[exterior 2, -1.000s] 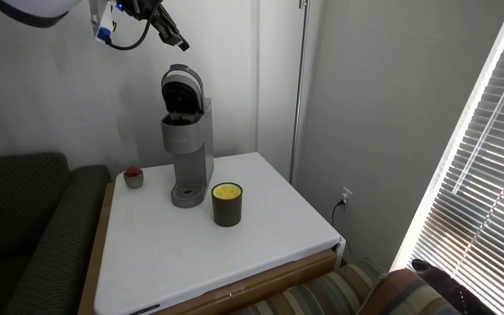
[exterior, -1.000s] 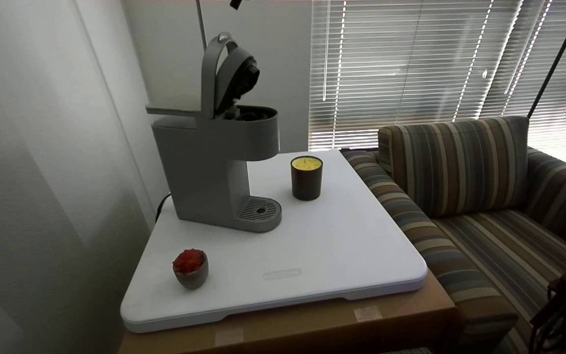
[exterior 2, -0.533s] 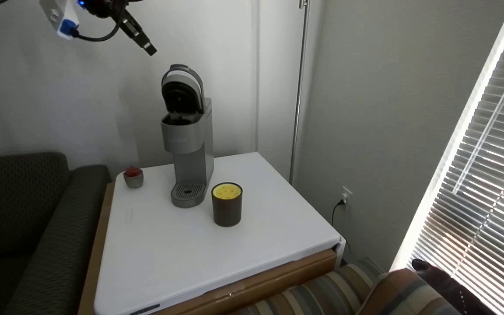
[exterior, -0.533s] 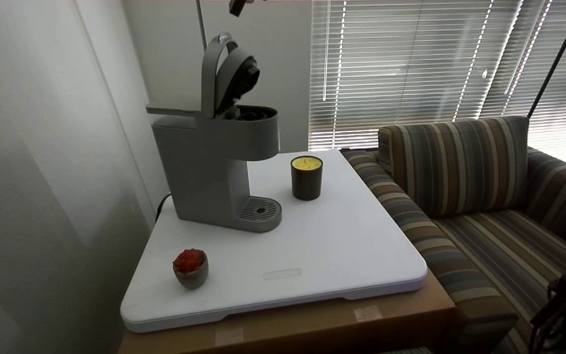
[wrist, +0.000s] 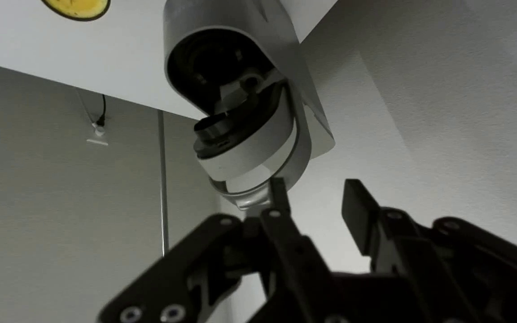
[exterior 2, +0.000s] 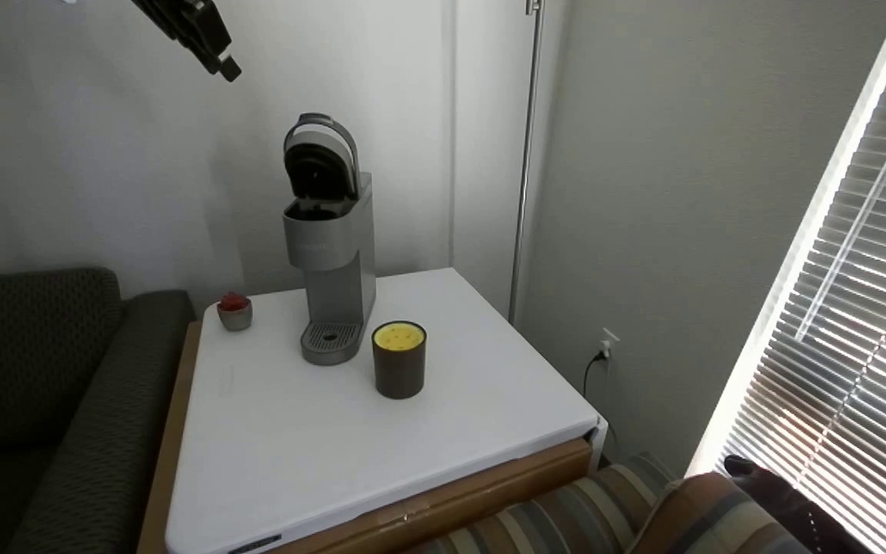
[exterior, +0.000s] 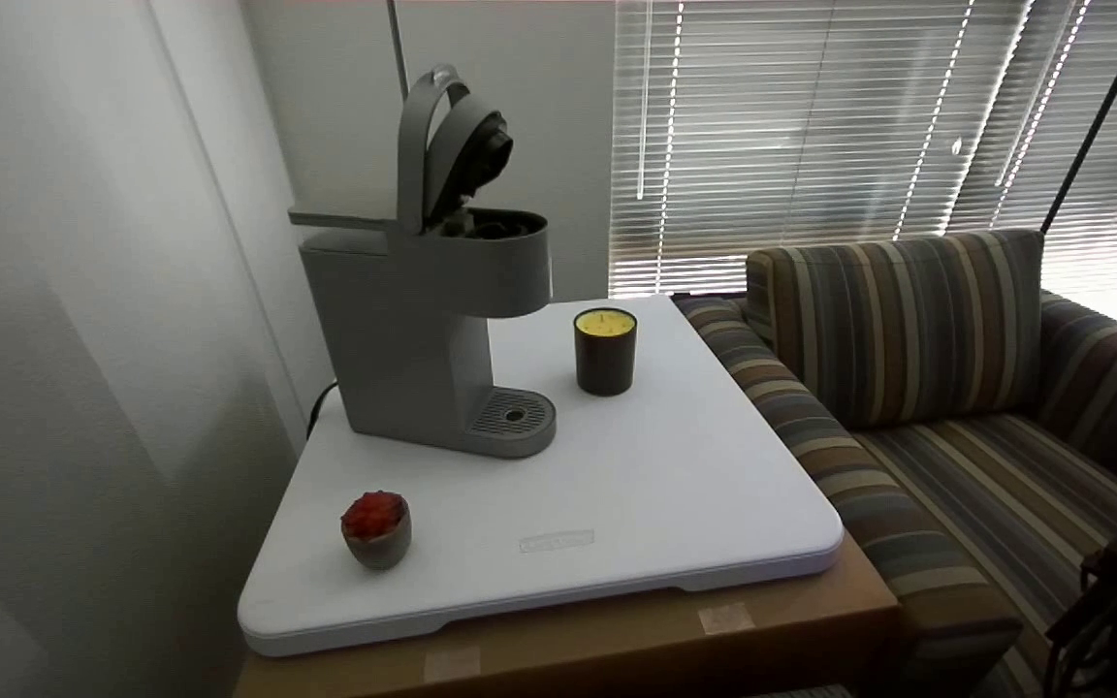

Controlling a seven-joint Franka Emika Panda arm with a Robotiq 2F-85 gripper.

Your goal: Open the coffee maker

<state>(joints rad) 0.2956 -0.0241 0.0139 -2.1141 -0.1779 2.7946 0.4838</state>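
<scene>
The grey coffee maker (exterior: 394, 330) stands upright on the white table top, and it also shows in an exterior view (exterior 2: 334, 288). Its hinged lid (exterior: 466, 145) is raised with the handle loop up, showing the dark pod chamber (exterior: 498, 226) beneath. In the wrist view the raised lid (wrist: 247, 154) and open chamber (wrist: 213, 58) show from above. My gripper (wrist: 313, 197) is open with nothing between its fingers. In an exterior view the gripper (exterior 2: 228, 68) hangs in the air above and to the left of the raised lid, apart from it.
A dark cup with a yellow top (exterior: 605, 351) stands near the drip base. A small pot with a red top (exterior: 377, 531) sits on the white table top (exterior: 675, 485). A striped armchair (exterior: 898, 330) and a dark sofa (exterior 2: 28, 369) flank the table. Walls stand close behind.
My gripper has moved up and away from the lid, leftward in an exterior view. Its tip has left the top of the other exterior picture. The coffee maker and its raised lid have not moved.
</scene>
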